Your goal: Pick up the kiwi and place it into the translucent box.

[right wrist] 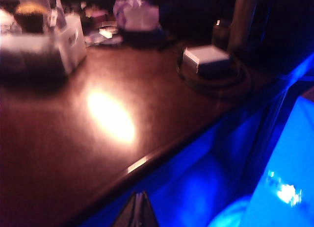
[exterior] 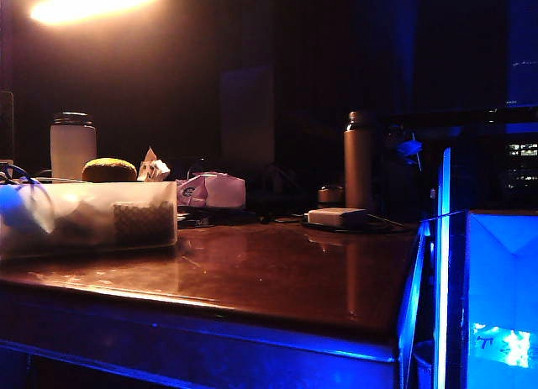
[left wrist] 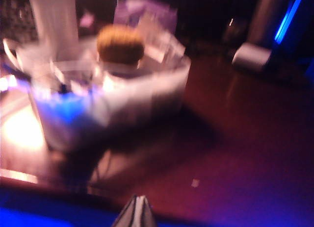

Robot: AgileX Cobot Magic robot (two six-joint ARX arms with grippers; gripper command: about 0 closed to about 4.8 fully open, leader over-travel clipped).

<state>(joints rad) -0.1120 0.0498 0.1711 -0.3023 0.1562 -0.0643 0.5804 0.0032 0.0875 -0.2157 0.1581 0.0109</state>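
The kiwi (exterior: 109, 170) sits atop the contents of the translucent box (exterior: 88, 217), poking above its rim at the left of the dark wooden surface (exterior: 277, 275). Both arms are drawn back off the near edge. The left end effector (left wrist: 136, 213) shows fingers pressed together, holding nothing; the right end effector (right wrist: 137, 211) likewise is pinched together, empty. A small white box (exterior: 336, 217) lies well apart, near the right.
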